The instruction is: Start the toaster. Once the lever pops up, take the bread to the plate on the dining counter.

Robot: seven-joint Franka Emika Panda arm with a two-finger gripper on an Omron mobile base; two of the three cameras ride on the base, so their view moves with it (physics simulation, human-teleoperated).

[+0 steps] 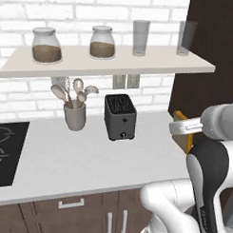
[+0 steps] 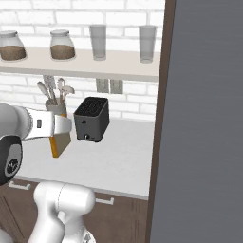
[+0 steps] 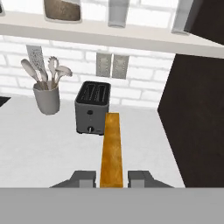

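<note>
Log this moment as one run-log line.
tool: shut on bread, slice edge-on | bread: lifted clear of toaster | toaster: slots empty, on counter | plate: not reached

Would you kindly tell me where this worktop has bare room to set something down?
The pale white worktop is bare in front of the dark boxy toaster and grey utensil cup, from the black hob across to the dark tall cabinet. It is crowded only along the brick wall.

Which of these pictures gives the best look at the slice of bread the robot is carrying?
The hand view: the bread stands edge-on, unobstructed, between the gripper fingers, in front of the toaster. In the left base view the arm hides most of it; the right base view shows its lower part below the hand.
</note>
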